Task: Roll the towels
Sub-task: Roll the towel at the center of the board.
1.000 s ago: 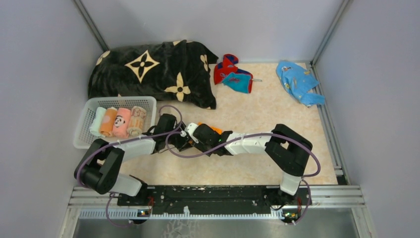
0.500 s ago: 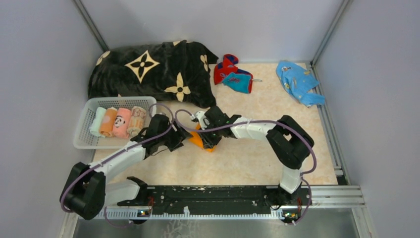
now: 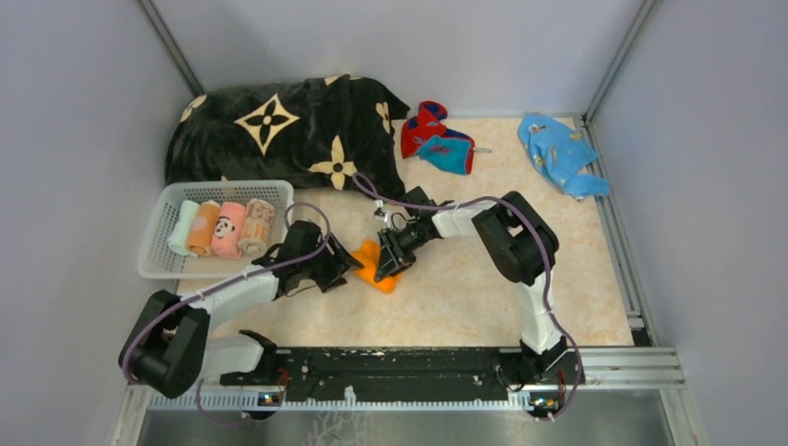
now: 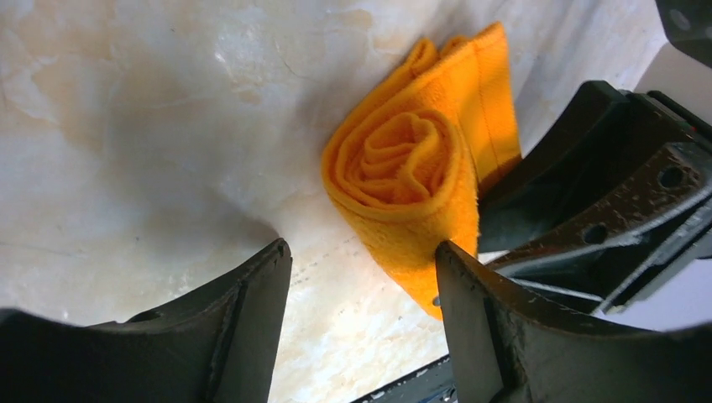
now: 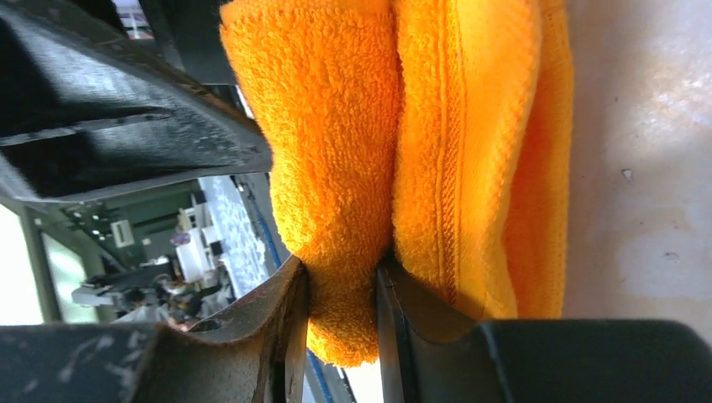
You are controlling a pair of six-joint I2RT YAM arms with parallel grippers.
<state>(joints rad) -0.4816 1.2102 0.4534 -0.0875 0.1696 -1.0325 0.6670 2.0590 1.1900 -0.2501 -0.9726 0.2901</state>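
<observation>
The right claw [image 5: 340, 281] is clenched on the orange towel [image 5: 336, 126]: its two fingers pinch a thick fold of the terry cloth between them, and the remaining layers lie against the outer face of one finger. The left claw [image 4: 361, 260] is released, with its jaws spread and bare desk [image 3: 465, 297] visible between them. The towel's rolled end, a loose spiral, faces this claw and sits just ahead of the gap, and one finger [image 4: 479, 319] touches the roll's lower edge. In the top view the towel lies on the desk near the centre, with the left claw at its 9 o'clock and the right claw at its 3 o'clock. A white basket [image 3: 158, 232] stands at 9 o'clock from the towel, apart from it. The basket holds four rolled towels side by side: pale green [image 3: 182, 229], orange [image 3: 203, 229], pink with a panda [image 3: 229, 230] and beige patterned [image 3: 256, 227]. A black blanket [image 3: 279, 130] with beige flower motifs lies at 11 o'clock. A crumpled red-and-teal towel [image 3: 437, 139] lies at 1 o'clock. A blue cloth [image 3: 560, 153] lies at 2 o'clock, near the far right corner.
</observation>
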